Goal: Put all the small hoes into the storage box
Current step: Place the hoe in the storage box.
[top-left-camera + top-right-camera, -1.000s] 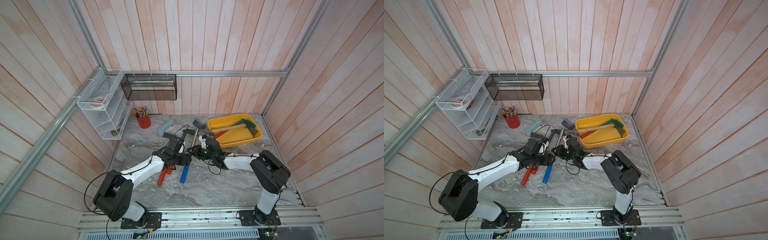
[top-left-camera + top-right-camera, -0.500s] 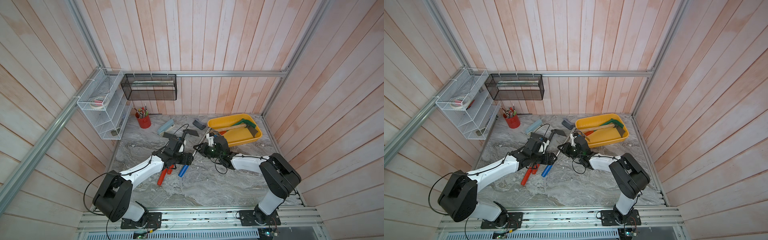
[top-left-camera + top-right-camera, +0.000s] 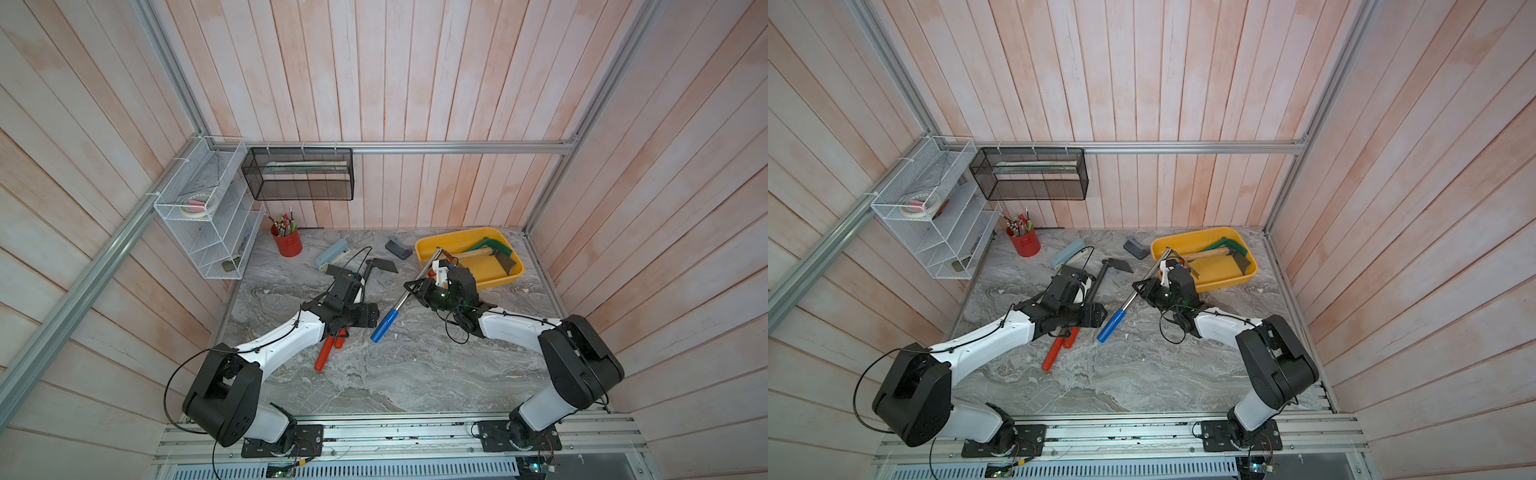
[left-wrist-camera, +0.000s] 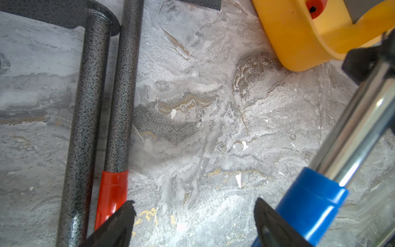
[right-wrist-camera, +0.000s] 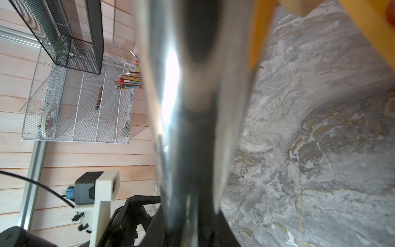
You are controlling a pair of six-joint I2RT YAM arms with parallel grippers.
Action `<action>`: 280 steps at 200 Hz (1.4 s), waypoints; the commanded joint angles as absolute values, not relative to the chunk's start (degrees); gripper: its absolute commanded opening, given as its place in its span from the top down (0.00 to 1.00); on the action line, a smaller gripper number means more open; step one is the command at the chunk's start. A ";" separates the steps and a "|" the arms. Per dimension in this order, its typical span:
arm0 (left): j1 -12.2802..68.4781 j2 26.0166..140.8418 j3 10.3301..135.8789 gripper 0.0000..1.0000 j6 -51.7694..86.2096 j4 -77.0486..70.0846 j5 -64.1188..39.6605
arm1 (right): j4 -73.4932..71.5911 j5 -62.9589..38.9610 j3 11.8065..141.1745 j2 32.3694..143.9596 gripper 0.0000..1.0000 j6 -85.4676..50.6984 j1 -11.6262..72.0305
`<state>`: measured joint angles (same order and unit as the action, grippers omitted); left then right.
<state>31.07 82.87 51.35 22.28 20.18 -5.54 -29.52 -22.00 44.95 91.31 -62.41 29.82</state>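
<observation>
Right jaws clamp small hoe (image 3: 384, 326), head above storage box (image 3: 498, 279) rim.

Both top views high overhead, sharing whole table (image 3: 374, 386), wrist views close, low over it

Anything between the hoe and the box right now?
Nothing visible. The right hand holds the hoe by its shaft, head over the box at its near end. A green tool and a wooden-handled tool lie inside, farther along.
</observation>
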 commanded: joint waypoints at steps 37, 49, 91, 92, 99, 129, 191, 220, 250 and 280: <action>30.63 80.89 50.10 0.11 22.34 20.67 -4.48 | -31.38 -23.05 44.14 87.46 1.00 -61.59 26.32; 30.58 81.08 50.09 0.11 22.32 20.65 -4.48 | -31.25 -23.03 43.96 87.11 1.00 -61.91 25.66; 30.55 81.17 50.01 0.11 22.57 20.79 -4.22 | -31.36 -23.15 43.10 86.22 1.00 -63.10 23.28; 30.52 81.15 50.01 0.11 22.58 20.81 -4.22 | -31.28 -23.18 43.13 86.18 1.00 -63.10 23.20; 30.59 81.11 50.01 0.11 22.56 20.83 -4.22 | -31.07 -23.12 43.01 86.05 1.00 -63.31 22.71; 30.50 81.12 49.83 0.11 22.61 20.99 -4.13 | -31.67 -24.24 42.80 85.83 1.00 -64.31 20.38; 30.50 81.59 49.93 0.11 22.66 21.01 -4.22 | -32.66 -26.41 43.85 85.87 1.00 -65.90 16.41; 30.46 81.89 50.01 0.11 22.66 21.01 -4.39 | -32.97 -27.37 44.38 86.05 1.00 -66.57 14.36; 30.49 81.99 49.92 0.11 22.59 21.09 -4.35 | -33.29 -28.43 45.12 86.35 1.00 -67.14 12.26; 30.44 81.93 50.05 0.11 22.63 21.18 -4.35 | -33.61 -29.77 45.96 87.33 1.00 -67.91 9.89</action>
<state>30.76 81.89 50.50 22.31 20.62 -5.26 -29.56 -27.44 43.16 87.94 -67.51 11.49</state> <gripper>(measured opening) 0.887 0.256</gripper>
